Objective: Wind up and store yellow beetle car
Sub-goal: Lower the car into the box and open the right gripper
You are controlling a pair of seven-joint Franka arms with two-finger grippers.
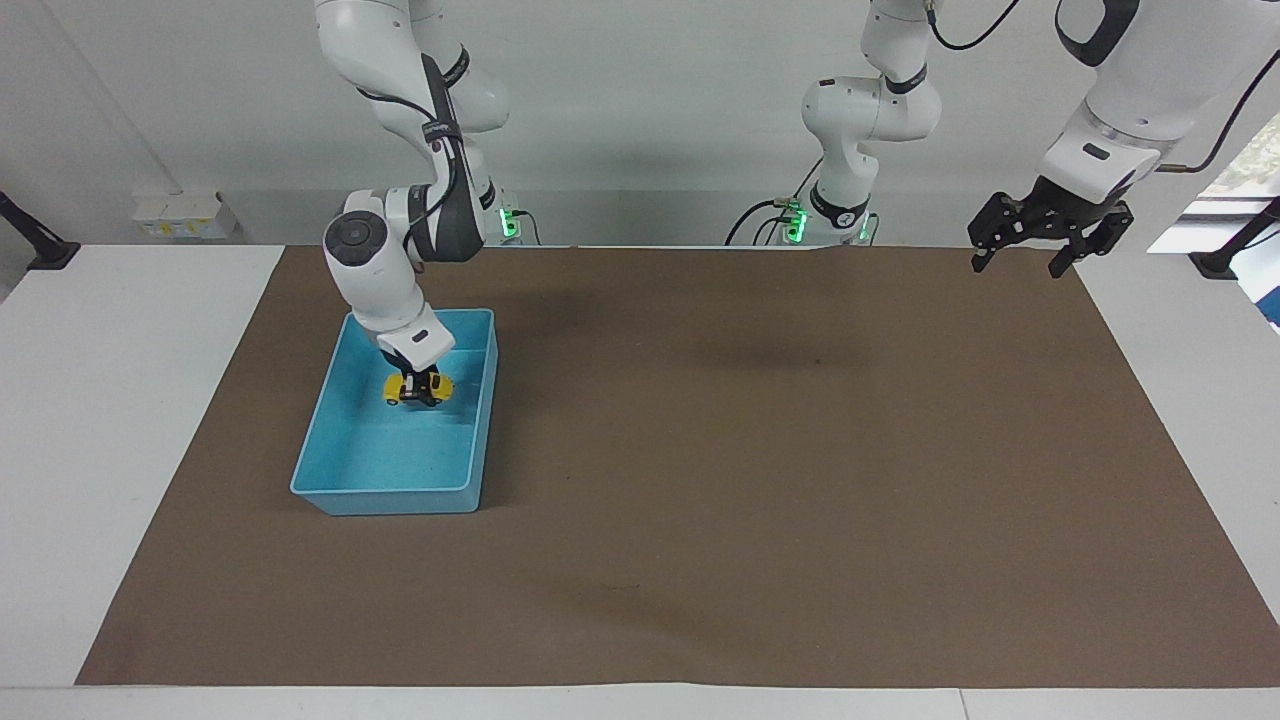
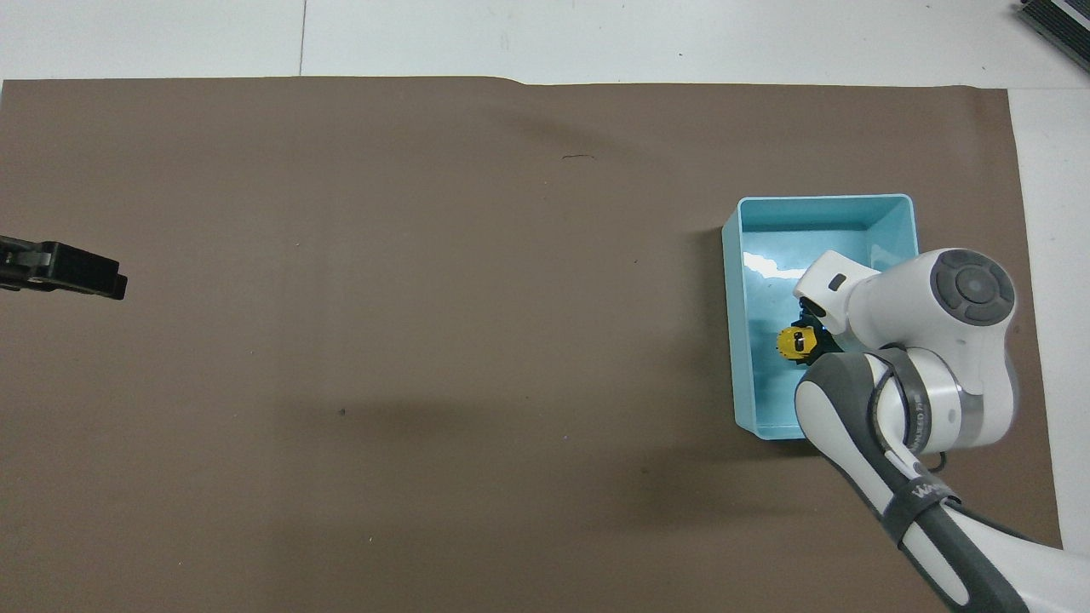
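Observation:
The yellow beetle car [image 1: 418,388] [image 2: 798,342] is a tiny bright yellow toy, held low inside the light blue bin [image 1: 385,492] [image 2: 737,366]. My right gripper [image 1: 421,391] [image 2: 807,334] comes down into the bin from above and is shut on the car. I cannot tell whether the car's wheels touch the bin's floor. The car sits in the half of the bin nearer the robots. My left gripper [image 1: 1017,268] [image 2: 109,285] waits open and holds nothing, raised over the middle of the brown mat's edge at the left arm's end.
A brown mat [image 1: 760,480] covers most of the white table [image 1: 110,400], and the bin stands on it toward the right arm's end. Green-lit arm bases [image 1: 795,222] stand at the robots' edge.

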